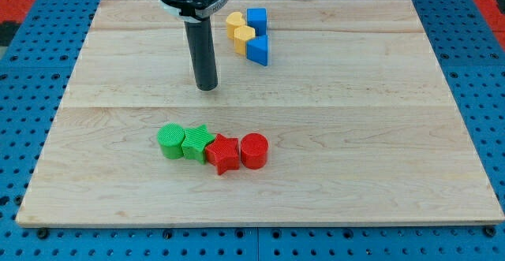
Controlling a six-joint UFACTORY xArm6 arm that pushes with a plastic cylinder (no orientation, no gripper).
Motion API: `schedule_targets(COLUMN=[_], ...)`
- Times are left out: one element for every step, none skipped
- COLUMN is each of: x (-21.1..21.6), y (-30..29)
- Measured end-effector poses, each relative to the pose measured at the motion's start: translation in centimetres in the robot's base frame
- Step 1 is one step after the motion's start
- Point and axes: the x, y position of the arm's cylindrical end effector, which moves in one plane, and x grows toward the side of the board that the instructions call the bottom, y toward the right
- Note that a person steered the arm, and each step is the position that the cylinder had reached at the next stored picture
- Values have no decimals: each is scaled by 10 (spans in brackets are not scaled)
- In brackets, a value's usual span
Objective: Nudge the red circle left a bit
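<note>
Below my tip (207, 87), well apart toward the view's bottom right, the red circle (254, 151) ends a touching row: green circle (170, 141), green star (196, 143), red star (223, 154). Yellow (239, 31) and blue blocks (257, 37) cluster to the tip's upper right on the wooden board (379, 135). No jaws exist; the rod simply ends in the tip.

no readable text, labels or numbers anywhere.

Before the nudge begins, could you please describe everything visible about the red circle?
The red circle is a short, ribbed cylinder, plastic-looking, lying flat on the wooden board. It ends a row at the view's right, touching the red star on its left. My tip is well above it toward the view's top, not touching.
</note>
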Motion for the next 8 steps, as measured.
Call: schedule_targets(x=[0, 0, -1, -2, -2, -2, -3, -4], y=[0, 1, 1, 1, 1, 39, 68, 78])
